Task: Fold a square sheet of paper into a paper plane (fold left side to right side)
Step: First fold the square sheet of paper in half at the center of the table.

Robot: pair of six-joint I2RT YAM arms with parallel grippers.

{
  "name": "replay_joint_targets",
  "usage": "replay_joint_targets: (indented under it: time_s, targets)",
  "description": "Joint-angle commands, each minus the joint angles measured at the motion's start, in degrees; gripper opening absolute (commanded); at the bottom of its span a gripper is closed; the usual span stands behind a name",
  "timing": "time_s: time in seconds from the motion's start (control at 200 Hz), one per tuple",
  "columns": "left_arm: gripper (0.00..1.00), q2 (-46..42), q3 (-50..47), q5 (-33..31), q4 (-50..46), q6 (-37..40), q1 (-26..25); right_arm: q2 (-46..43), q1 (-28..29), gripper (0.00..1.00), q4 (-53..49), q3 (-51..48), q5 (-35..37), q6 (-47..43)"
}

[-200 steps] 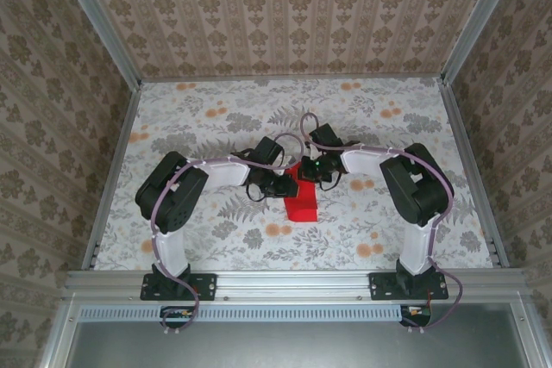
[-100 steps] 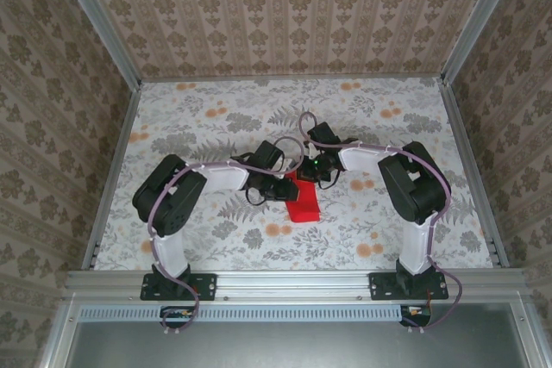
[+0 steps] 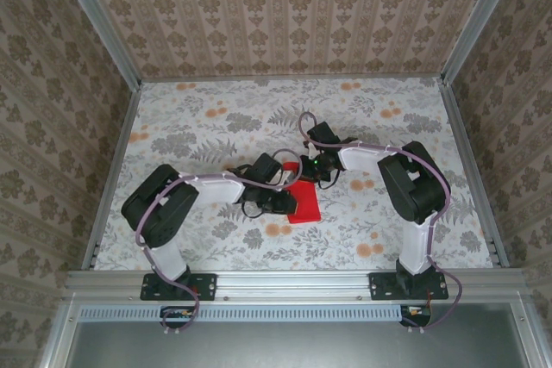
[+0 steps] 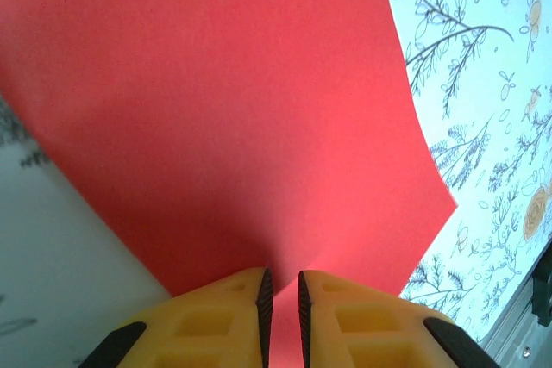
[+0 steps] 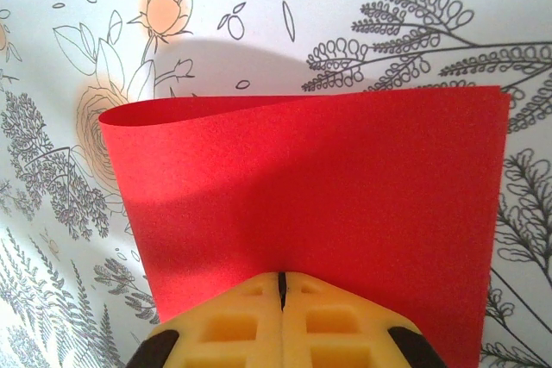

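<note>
The square sheet of paper (image 3: 304, 205) is bright red and lies mid-table, bent over on itself. My left gripper (image 3: 289, 202) is at its left edge. In the left wrist view the red paper (image 4: 259, 109) arches up close, and the left gripper (image 4: 282, 286) presses on it, with a narrow gap between the yellow fingers. My right gripper (image 3: 312, 180) is at the sheet's far end. In the right wrist view the right gripper (image 5: 281, 277) is shut, its tips against the paper (image 5: 328, 187), which curls into a loop at its left side.
The floral tablecloth (image 3: 216, 118) covers the table. Patterned walls with metal posts close in the left, right and far sides. An aluminium rail (image 3: 293, 282) carrying both arm bases runs along the near edge.
My left gripper has swung nearer, sliding along the paper's edge. The red shape now shows more of its far part. The right gripper has hardly moved.
</note>
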Motion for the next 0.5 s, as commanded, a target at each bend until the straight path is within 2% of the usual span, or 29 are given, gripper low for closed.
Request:
replay_joint_targets:
  time_s: [0.0, 0.495]
  targets:
    - [0.19, -1.9, -2.6, 0.9, -5.7, -1.5, -1.7, 3.2, -0.6, 0.04, -4.2, -0.7, 5.0, -0.6]
    - [0.2, -8.0, -4.4, 1.6, -6.8, -1.2, -3.2, 3.1, -0.6, 0.04, -4.4, -1.0, 5.0, -0.6]
